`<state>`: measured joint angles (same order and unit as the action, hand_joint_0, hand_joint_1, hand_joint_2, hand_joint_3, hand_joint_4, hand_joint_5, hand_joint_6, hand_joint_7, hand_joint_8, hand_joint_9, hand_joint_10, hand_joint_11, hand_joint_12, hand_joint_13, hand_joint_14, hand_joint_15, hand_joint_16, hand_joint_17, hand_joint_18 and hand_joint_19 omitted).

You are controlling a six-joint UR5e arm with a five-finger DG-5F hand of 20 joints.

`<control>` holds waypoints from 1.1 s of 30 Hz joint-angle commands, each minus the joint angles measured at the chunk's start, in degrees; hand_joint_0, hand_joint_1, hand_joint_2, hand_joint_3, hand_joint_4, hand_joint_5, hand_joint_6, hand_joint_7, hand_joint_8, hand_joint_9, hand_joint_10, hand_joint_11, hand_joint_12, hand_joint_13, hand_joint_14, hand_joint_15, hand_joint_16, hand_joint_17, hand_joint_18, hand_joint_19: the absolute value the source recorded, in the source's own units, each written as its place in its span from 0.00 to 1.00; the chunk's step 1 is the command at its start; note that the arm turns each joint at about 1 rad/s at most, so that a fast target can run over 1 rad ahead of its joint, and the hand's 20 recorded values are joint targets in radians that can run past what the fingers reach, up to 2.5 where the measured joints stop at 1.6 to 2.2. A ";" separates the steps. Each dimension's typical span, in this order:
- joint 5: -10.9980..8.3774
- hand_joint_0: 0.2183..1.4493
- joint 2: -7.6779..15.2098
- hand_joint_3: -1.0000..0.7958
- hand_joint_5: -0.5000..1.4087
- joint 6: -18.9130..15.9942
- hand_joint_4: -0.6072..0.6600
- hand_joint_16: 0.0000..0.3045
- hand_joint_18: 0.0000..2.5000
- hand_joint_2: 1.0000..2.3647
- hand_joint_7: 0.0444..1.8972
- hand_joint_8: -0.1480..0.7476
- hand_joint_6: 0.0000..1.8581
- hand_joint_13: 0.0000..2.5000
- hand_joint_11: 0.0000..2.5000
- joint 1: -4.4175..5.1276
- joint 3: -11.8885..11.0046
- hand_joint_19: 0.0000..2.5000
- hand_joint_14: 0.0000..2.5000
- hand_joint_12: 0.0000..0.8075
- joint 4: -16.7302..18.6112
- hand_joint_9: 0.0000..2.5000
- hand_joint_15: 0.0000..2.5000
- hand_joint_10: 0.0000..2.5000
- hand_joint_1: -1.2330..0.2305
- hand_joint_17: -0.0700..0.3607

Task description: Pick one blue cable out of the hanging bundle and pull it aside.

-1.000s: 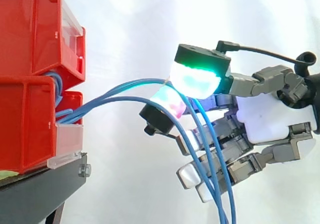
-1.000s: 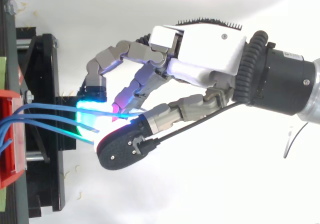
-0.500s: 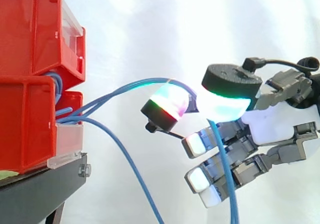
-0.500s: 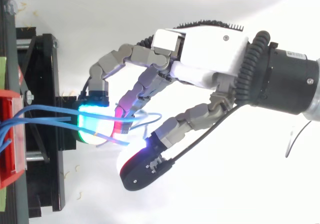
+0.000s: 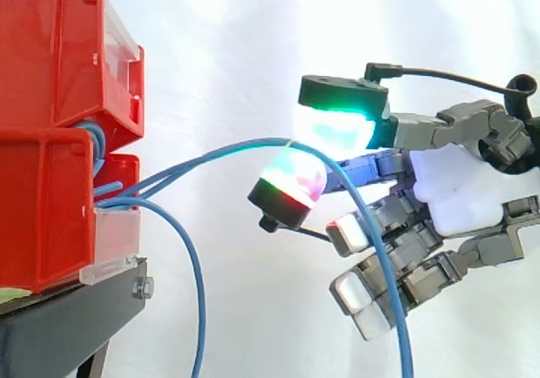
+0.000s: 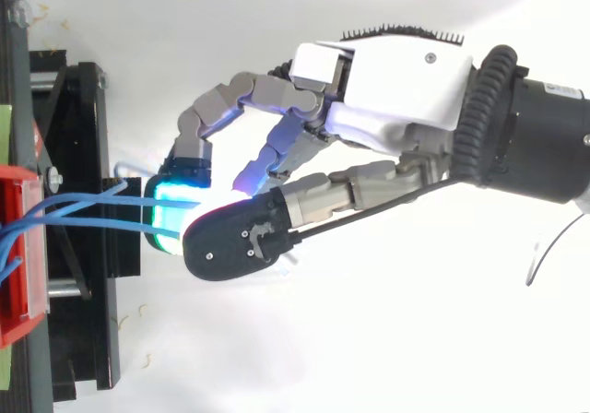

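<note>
Hand pinches two blue cables, thumb now closed again; red bins on black stand, white curtain.

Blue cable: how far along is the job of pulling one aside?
Done: the hand has its fingers pinched on two blue cables arching from the red bins; a third cable hangs free. In hand: the hold. Left: pulling it aside; two strands seem to reach the pinch, so singling out looks unsure.

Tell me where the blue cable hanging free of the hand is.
In the side view, the free cable droops from the lower red bin at the left, beside the black stand, well left of the hand pinching two other blue cables.
</note>
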<state>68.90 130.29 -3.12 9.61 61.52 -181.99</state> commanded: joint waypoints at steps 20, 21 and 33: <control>1.67 0.15 0.06 0.28 0.22 0.13 0.46 0.21 0.28 0.00 0.43 0.46 0.48 0.38 0.26 -1.35 -0.18 0.22 0.01 0.52 -1.87 0.45 0.22 0.01 0.19 0.49; 1.76 0.12 -0.03 0.28 0.23 0.13 0.47 0.22 0.30 0.00 0.44 0.48 0.48 0.39 0.25 -1.35 -0.18 0.22 0.01 0.55 -1.87 0.47 0.22 0.01 0.28 0.52; 1.94 0.28 -0.29 0.33 0.22 0.40 0.46 0.18 0.24 0.00 0.48 0.44 0.47 0.38 0.26 -1.79 -0.26 0.27 0.01 0.49 -1.96 0.47 0.24 0.01 0.50 0.45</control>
<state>70.71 130.19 -2.86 7.93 61.30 -183.89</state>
